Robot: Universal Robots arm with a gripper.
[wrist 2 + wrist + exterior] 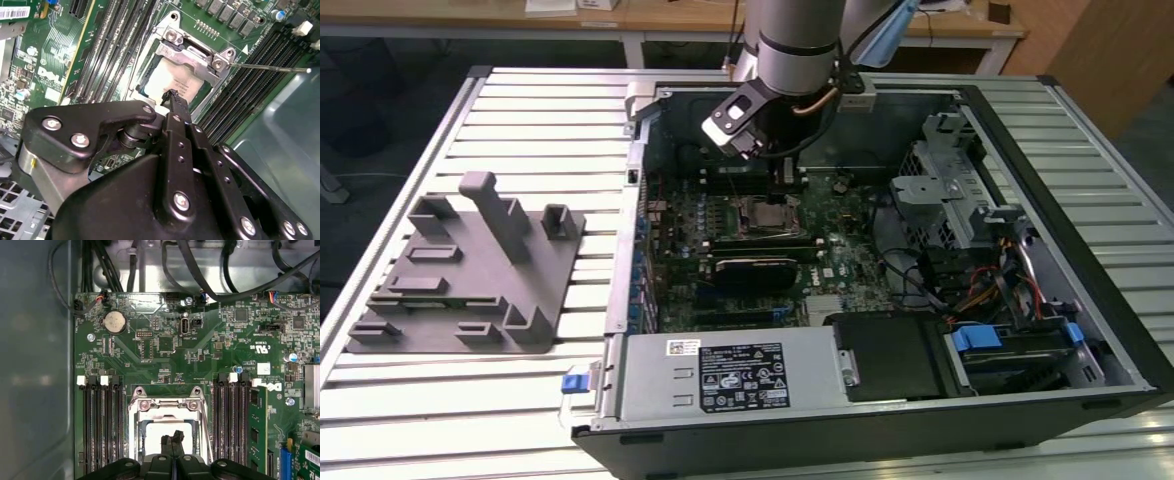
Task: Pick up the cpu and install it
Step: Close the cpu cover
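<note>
The matt black metal fingertips of the gripper (172, 96) are pressed together into a single blunt point with only a thin seam between them (nothing sits in that seam). In both wrist views the point is directly over the cpu (172, 80), a flat square chip with a pale, faintly shiny top. Whether the tip touches the chip or hangs just above it cannot be told.

The cpu lies flat inside the socket, framed by a brushed silver steel load plate (192, 54) with round screw heads at its corners. A thin, straight steel lever rod (270, 67) runs out from one corner of the plate.

On both sides of the socket run long, narrow black plastic memory slots (102, 425) with white end clips. They sit on the glossy green circuit board (165, 355), which is crowded with small chips and a round silver coin cell (114, 321).

In the exterior view the board lies in an open black computer case (1107, 330) with a silver sheet-metal power supply box (720, 375) at its near end. The case rests on a ribbed aluminium table (520, 110), and a grey moulded plastic fixture (467, 270) with upright posts stands on the exterior view's left.
</note>
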